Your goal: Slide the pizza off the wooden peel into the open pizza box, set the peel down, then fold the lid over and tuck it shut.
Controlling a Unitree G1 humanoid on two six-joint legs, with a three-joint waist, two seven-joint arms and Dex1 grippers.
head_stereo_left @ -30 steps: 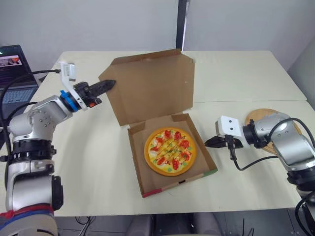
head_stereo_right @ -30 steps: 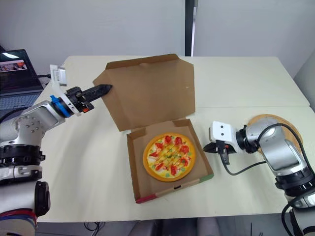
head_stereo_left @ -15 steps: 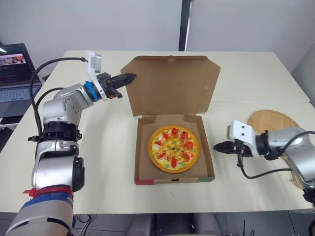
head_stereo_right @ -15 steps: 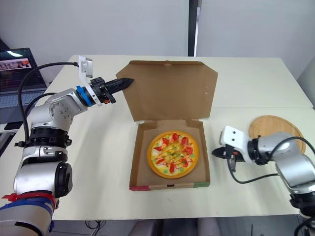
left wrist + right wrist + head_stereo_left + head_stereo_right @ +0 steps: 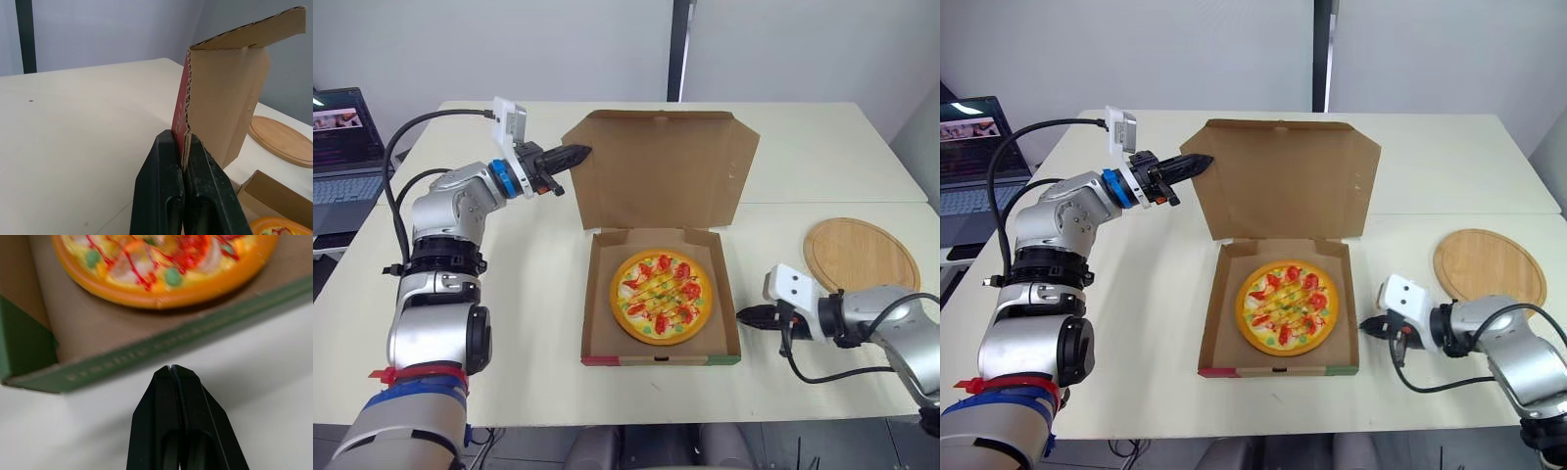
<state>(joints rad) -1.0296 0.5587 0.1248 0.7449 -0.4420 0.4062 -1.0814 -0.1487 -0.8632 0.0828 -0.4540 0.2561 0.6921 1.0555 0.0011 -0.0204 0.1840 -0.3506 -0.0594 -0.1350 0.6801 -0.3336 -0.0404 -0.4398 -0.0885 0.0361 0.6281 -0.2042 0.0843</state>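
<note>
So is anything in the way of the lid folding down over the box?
Nothing visible. The lid stands upright, pinched at its edge by the left end effector; the pizza lies flat inside the box, and the right end effector sits outside its right wall.

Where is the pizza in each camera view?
Left eye view: pizza in the pizza box, mid-picture.
Right eye view: pizza likewise mid-picture.
Left wrist view: its orange rim, under the raised lid.
Right wrist view: pizza just behind the green wall.
Shared landmark: the pizza box.
</note>
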